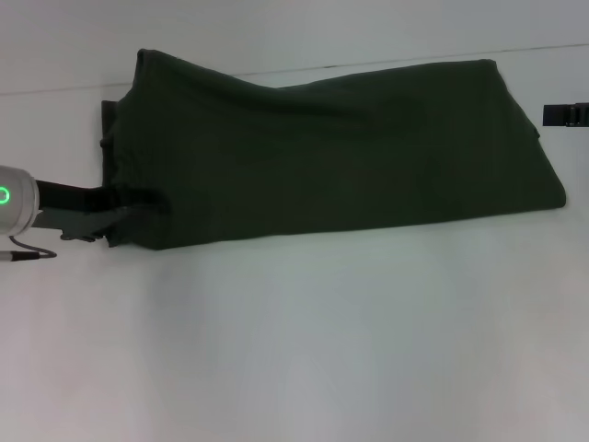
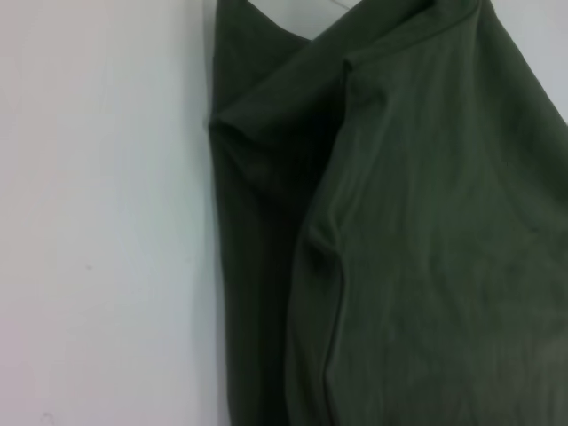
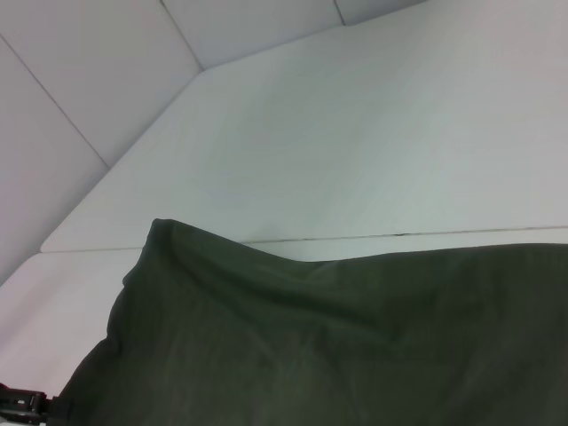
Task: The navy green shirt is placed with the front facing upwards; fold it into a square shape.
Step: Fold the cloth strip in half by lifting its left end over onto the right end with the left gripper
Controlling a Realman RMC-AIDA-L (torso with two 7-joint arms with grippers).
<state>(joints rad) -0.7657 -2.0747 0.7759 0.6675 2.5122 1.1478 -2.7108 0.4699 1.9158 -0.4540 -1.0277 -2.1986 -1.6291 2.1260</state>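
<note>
Head view: shirt [image 1: 322, 157] lies on the table [image 1: 322, 350] as a long folded band, long axis running left to right, plain back up. Left gripper [image 1: 120, 216] sits at the band's left near corner, looks clamped on the shirt there. Right gripper [image 1: 566, 114] is just off the far right end; can't tell its opening.

Left wrist view: layered folds close up, no fingers shown.

Right wrist view: shirt edge only. Left arm is nearer for the crosswise fold.

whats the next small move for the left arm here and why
Probably lift the near left corner and carry it right: the left gripper sits at that corner of the navy green shirt, which lies as a long band, not yet square. The right gripper waits beside its far end.
</note>
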